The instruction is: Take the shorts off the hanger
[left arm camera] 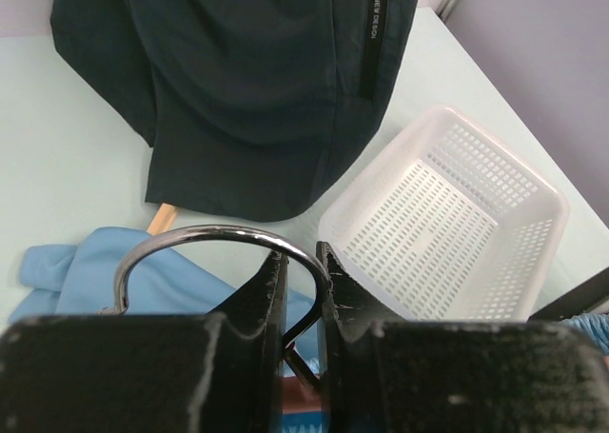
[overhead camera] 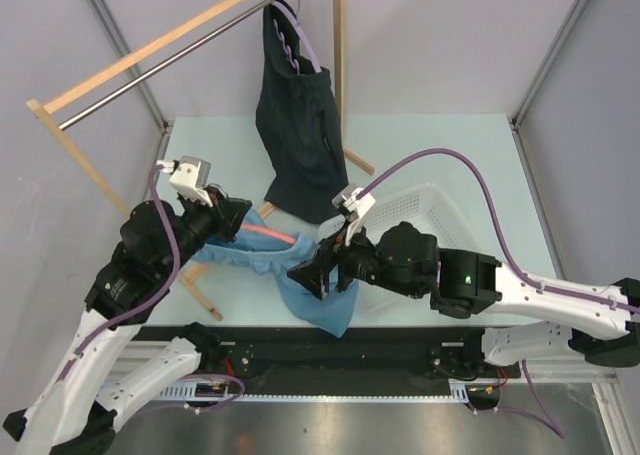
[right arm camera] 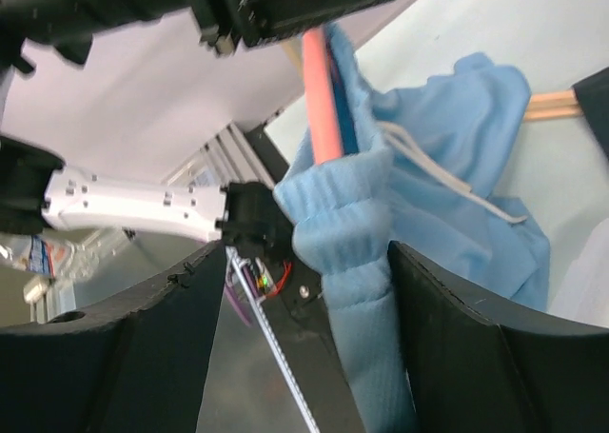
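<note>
1. Target: blue shorts (overhead camera: 325, 310) hang on pink hanger (overhead camera: 270, 235), held over near-left part of table (overhead camera: 450, 145) between the two grippers. In top view the lowest fold overlaps table's near edge.
2. L gripper (left arm camera: 302, 262): L wrist view shows fingers pressed nearly together on the pink hanger's metal hook (left arm camera: 190, 235), wire passing thru the narrow gap. Top view can't show this, since the grip sits under the wrist cam.
3. R gripper (right arm camera: 306, 252): R wrist view shows fingers spread wide, w/ a fold of blue waistband hanging between them, not pinched. Cloth looks to brush one finger, the other stands clear. Top view gives only the gripper's back against blue cloth.
4. R wrist view alone shows a white drawstring (right arm camera: 447, 181) on the blue shorts, and the pink bar running up to L gripper at frame top.
5. Dark shorts (overhead camera: 300, 145): top view shows them on purple hanger (overhead camera: 305, 55), hooked on rack rod (overhead camera: 150, 75), hem hanging low near table. L wrist view gives only the lower part, w/ a pocket seam and small print.
6. Basket (overhead camera: 430, 200): white, on table right of centre, partly behind R arm in top view. L wrist view shows its slotted floor & walls.
</note>
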You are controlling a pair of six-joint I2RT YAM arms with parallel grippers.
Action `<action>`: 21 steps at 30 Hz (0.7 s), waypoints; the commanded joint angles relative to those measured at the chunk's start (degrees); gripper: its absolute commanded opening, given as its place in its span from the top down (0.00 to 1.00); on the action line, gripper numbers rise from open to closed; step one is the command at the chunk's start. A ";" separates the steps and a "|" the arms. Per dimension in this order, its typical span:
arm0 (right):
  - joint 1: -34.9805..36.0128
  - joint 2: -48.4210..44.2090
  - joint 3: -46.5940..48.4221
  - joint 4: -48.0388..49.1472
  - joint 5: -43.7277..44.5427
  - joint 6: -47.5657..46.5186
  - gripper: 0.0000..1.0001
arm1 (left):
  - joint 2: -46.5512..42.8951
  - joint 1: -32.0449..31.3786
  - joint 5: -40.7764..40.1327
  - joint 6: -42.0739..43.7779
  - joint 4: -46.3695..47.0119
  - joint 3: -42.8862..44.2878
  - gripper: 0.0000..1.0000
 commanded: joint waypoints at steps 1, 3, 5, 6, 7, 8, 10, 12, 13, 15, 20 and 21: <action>-2.53 0.02 1.12 6.00 0.17 2.27 0.27 | -1.07 0.13 -1.41 -0.60 5.21 1.78 1.00; -3.41 0.28 1.12 6.79 -0.18 2.45 0.25 | -1.34 0.13 -0.63 -0.78 5.47 1.43 1.00; -4.47 0.55 1.12 7.93 0.00 3.15 0.21 | -1.78 0.13 0.17 -1.13 5.65 0.99 0.99; -4.91 0.72 1.12 8.29 -0.26 3.24 0.21 | -1.95 0.13 0.34 -1.30 5.82 0.81 1.00; -5.34 0.99 1.12 9.25 -1.05 3.33 0.21 | -2.22 0.04 0.43 -2.00 5.82 0.72 1.00; -5.52 1.16 1.12 9.69 -1.41 3.33 0.22 | -2.22 0.13 0.43 -2.18 5.82 0.46 1.00; -5.61 1.86 1.12 10.48 -1.50 3.33 0.25 | -2.31 0.13 0.70 -2.62 5.91 0.37 1.00; -5.70 2.39 1.12 10.92 -1.23 3.77 0.34 | -2.31 0.13 1.14 -2.80 5.65 0.37 1.00; -5.70 2.66 1.12 11.10 -1.15 3.94 0.38 | -2.22 0.13 1.14 -3.15 5.56 0.46 1.00; -5.88 2.83 1.12 11.28 -0.97 4.47 0.48 | -2.57 0.13 1.40 -3.15 5.65 0.19 1.00; -6.14 2.31 1.12 11.01 0.26 5.44 0.48 | -3.10 0.13 1.40 -3.15 5.39 -0.25 1.00; -6.14 2.22 1.12 11.19 0.26 5.44 0.43 | -3.10 0.13 1.40 -3.15 5.21 -0.25 1.00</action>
